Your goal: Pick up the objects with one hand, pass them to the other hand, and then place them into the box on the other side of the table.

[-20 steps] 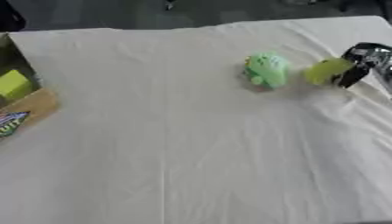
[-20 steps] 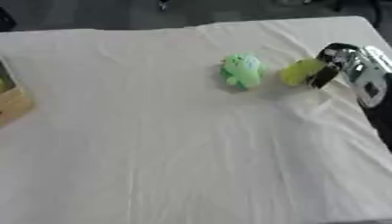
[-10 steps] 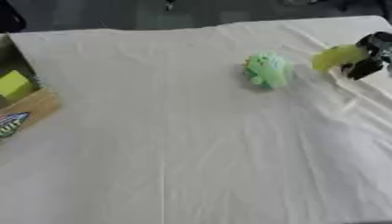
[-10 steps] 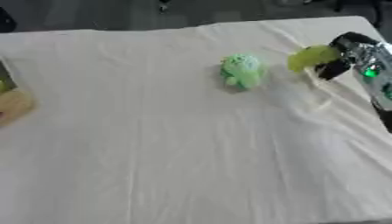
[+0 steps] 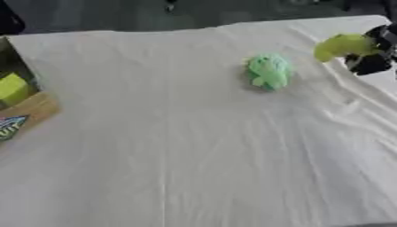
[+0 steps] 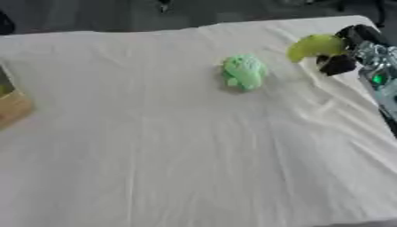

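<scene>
We find the right hand (image 6: 350, 49) at the far right edge of the table (image 5: 194, 155), its dark fingers curled round one end of a yellow-green curved object (image 6: 314, 46), shaped rather like a banana or a pepper. The object sticks out from the hand toward the table's middle. It appears to be held clear of the cloth, though we cannot be sure of that. Part of the silver-and-black forearm (image 6: 380, 84) shows below the hand in the right eye view, running down the right edge.

A light green soft toy (image 5: 268, 71), lumpy and rounded, lies on the white tablecloth (image 6: 194, 146) in the far right quarter of the table. It is near the held object but apart from it, to its left and a little nearer to us. We cannot make out what figure the toy is.

The cloth is creased in long folds running from the hand's corner down toward the near right side.

At the left edge stands a cardboard box (image 5: 31, 111) with printed lettering on a flap. Something yellow-green (image 5: 14, 87) sits inside it. The box is well apart from the toy and the hand, across the table.

We see no left hand in either view.
</scene>
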Controlling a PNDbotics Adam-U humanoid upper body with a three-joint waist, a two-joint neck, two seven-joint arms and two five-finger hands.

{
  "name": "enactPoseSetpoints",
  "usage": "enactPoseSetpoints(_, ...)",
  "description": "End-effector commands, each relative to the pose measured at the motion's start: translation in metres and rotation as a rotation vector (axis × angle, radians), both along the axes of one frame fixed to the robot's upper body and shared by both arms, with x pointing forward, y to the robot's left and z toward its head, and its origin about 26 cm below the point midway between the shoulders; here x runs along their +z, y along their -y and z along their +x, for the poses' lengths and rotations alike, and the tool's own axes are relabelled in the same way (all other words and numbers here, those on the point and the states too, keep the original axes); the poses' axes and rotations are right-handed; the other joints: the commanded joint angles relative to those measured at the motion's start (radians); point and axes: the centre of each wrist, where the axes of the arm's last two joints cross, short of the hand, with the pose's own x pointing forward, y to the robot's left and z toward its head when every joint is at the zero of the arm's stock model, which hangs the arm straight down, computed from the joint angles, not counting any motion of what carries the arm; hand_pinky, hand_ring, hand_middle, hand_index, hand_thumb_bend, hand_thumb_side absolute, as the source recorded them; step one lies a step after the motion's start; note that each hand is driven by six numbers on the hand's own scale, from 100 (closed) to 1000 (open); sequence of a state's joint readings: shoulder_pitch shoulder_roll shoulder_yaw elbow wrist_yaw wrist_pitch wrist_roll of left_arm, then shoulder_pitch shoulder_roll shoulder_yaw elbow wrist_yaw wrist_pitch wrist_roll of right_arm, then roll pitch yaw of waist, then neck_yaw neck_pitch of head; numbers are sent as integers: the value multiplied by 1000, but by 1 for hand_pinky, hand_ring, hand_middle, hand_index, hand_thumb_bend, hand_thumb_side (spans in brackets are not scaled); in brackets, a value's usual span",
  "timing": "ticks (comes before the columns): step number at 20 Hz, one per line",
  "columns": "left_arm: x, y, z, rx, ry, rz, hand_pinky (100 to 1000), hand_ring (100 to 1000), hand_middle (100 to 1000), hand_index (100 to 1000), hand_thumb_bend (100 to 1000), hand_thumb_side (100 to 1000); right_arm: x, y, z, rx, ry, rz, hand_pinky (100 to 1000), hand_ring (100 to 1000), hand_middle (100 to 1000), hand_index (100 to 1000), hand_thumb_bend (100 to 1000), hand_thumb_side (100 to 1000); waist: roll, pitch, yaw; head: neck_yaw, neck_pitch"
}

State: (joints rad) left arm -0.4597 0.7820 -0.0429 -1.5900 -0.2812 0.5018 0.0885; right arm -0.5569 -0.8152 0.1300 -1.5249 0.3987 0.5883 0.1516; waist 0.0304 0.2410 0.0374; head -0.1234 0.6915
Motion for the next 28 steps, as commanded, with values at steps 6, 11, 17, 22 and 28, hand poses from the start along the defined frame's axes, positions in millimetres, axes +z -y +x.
enactPoseSetpoints(6,17,-5,-3,1,40,24,588,702,621,792,109,553,14,-25,-23,65,154,54,787,541,433,522,100,100,1,-27,-2,16,-8)
enactPoseSetpoints(11,19,-1,-4,-20,41,29,587,702,622,790,109,552,8,-46,-31,108,213,121,779,527,423,518,100,100,2,-28,-2,24,-9)
enactPoseSetpoints(17,25,8,-6,-77,48,43,587,702,623,786,112,550,2,-70,-37,156,253,169,775,526,420,518,100,100,3,-29,-2,29,-5)
enactPoseSetpoints(22,30,19,-6,-154,43,63,589,704,625,787,114,554,0,-89,-39,216,237,198,755,518,415,516,100,100,2,-32,-2,30,-4)
enactPoseSetpoints(28,39,37,-9,-280,39,96,593,705,625,787,115,550,-5,-111,-37,299,225,257,749,511,410,513,100,100,2,-34,-1,36,-3)
